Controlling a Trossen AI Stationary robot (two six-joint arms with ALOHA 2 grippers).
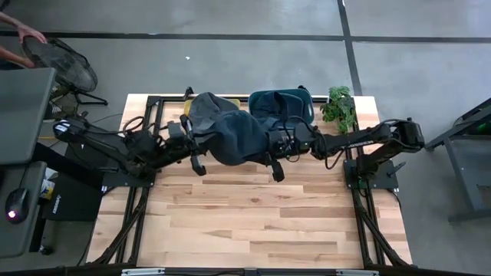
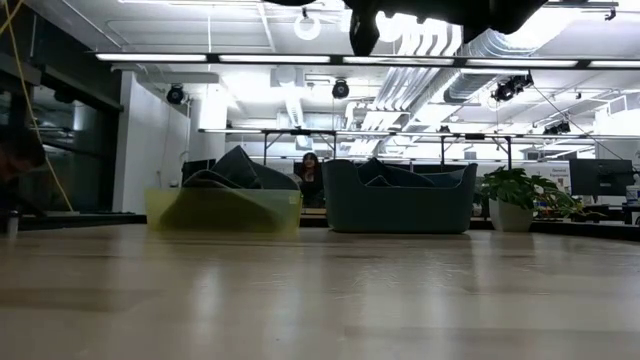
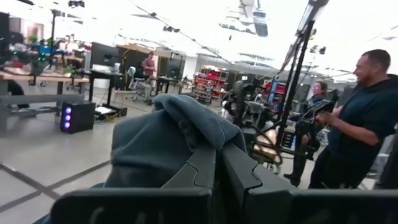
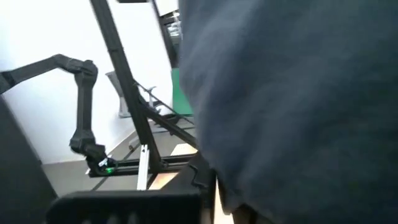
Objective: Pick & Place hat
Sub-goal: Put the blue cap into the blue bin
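1. Dark fingers (image 3: 214, 180) of the left gripper (image 1: 198, 159) are clamped shut on the blue-grey hat (image 1: 230, 134), held aloft between both grippers.
2. Right gripper (image 1: 275, 162) looks closed on the hat's opposite edge; pulling apart could stretch it or make it slip free.
3. Teal bin (image 1: 280, 103) and yellow bin (image 2: 224, 211) sit just beyond.

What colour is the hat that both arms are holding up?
Dark slate blue-grey, plain with no pattern. The hat shows best in the high view.

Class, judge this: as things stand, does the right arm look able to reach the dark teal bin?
Probably yes. The right gripper is shut on the hat, held above the table just beside the dark teal bin, with nothing visible between them.
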